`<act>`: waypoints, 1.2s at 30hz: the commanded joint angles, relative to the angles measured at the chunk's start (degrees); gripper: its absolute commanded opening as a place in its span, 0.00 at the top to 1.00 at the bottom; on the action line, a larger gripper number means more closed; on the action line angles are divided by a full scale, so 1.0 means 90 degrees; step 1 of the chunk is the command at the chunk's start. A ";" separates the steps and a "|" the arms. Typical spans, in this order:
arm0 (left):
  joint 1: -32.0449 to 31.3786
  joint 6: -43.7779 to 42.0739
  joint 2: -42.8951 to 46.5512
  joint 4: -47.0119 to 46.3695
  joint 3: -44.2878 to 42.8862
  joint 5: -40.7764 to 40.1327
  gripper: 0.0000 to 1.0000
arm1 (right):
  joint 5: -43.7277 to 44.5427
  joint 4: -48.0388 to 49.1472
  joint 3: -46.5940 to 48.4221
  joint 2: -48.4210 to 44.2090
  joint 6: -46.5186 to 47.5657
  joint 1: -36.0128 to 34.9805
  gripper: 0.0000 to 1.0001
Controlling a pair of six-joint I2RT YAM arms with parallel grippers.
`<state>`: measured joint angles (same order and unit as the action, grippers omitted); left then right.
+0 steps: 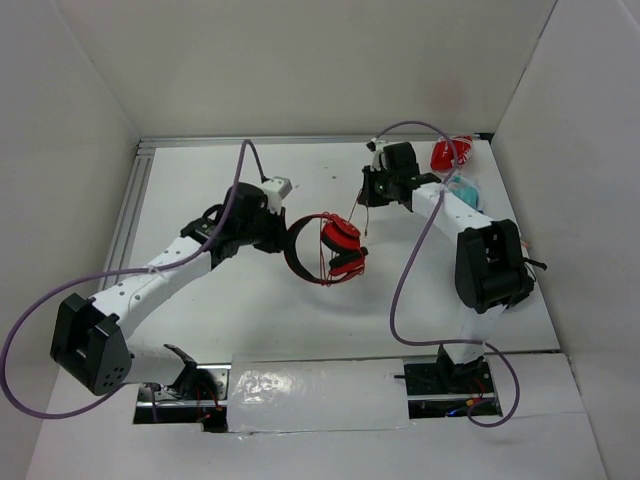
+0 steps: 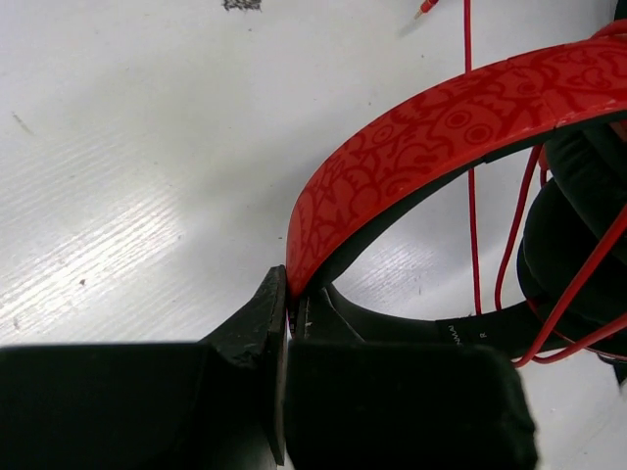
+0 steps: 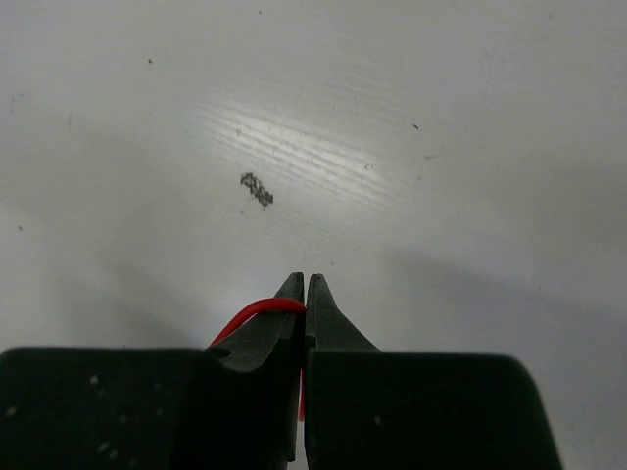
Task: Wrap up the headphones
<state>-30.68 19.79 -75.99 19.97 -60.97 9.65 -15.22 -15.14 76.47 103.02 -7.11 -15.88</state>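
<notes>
White tabletop (image 2: 147,147) beneath red patterned headphones (image 2: 441,127), cable (image 2: 471,225) strung across black pads (image 2: 588,166).

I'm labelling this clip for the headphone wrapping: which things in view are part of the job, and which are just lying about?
In use: headphones, headband clamped in left gripper; their red cable, pinched in right gripper.
Lying about: red packet, teal packet.

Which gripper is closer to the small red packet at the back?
Right. The right gripper, pinching the cable, sits just left of the red packet; the left gripper clamps the headband, much farther left.
</notes>
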 commanded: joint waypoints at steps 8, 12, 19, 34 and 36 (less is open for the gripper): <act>-0.0830 -0.0110 -0.0599 0.0016 0.0076 -0.0893 1.00 | 0.2286 -0.2262 0.2381 -0.0275 0.0722 -0.1175 1.00; -0.0771 0.0047 -0.1116 0.0164 -0.0080 -0.1043 1.00 | 0.2687 -0.2478 0.2666 -0.0460 0.0712 -0.1419 1.00; -0.0362 0.0739 -0.1800 0.0866 -0.0637 -0.1540 1.00 | 0.3662 -0.2761 0.2539 -0.1144 0.0722 -0.2317 1.00; 0.0586 0.1717 -0.2524 0.1522 -0.1331 -0.1279 1.00 | 0.2307 -0.3007 0.2101 -0.1114 0.0166 -0.3157 1.00; 0.0791 0.1717 -0.2417 0.1376 -0.1273 -0.1131 1.00 | 0.2404 -0.2743 0.1720 -0.1193 0.0039 -0.3226 1.00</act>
<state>-26.74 32.25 -98.30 30.57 -73.58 -1.45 8.67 -44.75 94.08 95.33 -4.36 -43.46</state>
